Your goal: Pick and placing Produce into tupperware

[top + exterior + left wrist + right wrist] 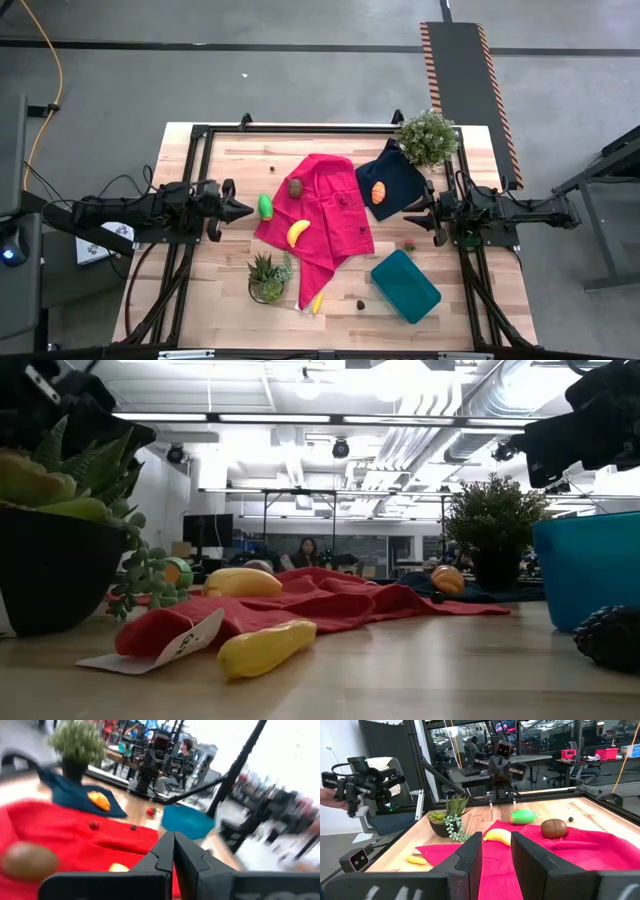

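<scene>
The produce lies spread over the table. On the red cloth (320, 215) rest a yellow banana (298, 232) and a brown piece (296, 187). A green piece (265, 206) sits just off the cloth's left edge. A second banana (317, 302) lies at the cloth's near tip. An orange piece (379, 193) rests on the navy cloth. The teal tupperware (405, 286) stands near the right near corner, with nothing showing inside. My left gripper (240, 210) is shut and hovers left of the green piece. My right gripper (496, 840) is open, right of the navy cloth.
A leafy potted plant (428, 137) stands at the far right corner and a succulent pot (268, 277) near the front. A small red bit (409, 243) and a dark bit (361, 303) lie beside the tub. A black frame rims the table.
</scene>
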Controlling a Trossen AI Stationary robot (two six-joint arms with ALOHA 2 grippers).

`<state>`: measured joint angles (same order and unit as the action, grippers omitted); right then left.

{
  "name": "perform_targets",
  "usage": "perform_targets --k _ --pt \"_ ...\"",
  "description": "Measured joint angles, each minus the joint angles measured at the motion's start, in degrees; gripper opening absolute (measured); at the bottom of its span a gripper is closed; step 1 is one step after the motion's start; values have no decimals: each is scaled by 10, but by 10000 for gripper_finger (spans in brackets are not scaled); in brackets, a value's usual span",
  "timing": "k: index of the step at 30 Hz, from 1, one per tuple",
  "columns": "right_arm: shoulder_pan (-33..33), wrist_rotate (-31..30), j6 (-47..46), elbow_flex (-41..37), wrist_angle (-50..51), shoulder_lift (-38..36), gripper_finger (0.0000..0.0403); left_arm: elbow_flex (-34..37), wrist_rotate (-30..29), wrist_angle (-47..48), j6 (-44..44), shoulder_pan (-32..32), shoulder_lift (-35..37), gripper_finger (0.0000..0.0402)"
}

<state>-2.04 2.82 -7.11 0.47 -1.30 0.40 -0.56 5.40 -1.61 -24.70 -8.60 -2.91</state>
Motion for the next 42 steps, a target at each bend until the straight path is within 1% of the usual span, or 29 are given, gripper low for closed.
perform_targets --k 4,6,12,13,15,28,29,32,34,38,41,42 --pt "0 -9 -53 0 0 0 94 0 -4 0 -136 0 0 1" --pt "0 -9 -108 0 -3 0 94 0 -5 0 -188 0 0 1" --pt "0 -9 -445 0 -16 0 94 0 -5 0 -316 0 0 1" --pt "0 -9 -488 0 -16 0 94 0 -5 0 -332 0 0 1" --pt "0 -9 -538 0 -16 0 94 0 -5 0 -355 0 0 1" --pt "0 -16 -576 0 -5 0 94 0 -9 0 -357 0 0 1" --pt "0 -30 -593 0 -5 0 94 0 -9 0 -357 0 0 1" --pt "1 -100 -670 0 -6 0 94 0 -9 0 -358 0 0 1" --pt "1 -133 -697 0 -18 0 94 0 -10 0 -359 0 0 1" --pt "1 -150 -698 0 -97 0 94 0 -40 0 -359 0 0 1" --pt "1 -185 -659 2 -172 0 94 0 -60 -5 -370 0 0 1" --pt "1 -199 -642 7 -184 0 94 0 -68 -5 -370 0 0 1"
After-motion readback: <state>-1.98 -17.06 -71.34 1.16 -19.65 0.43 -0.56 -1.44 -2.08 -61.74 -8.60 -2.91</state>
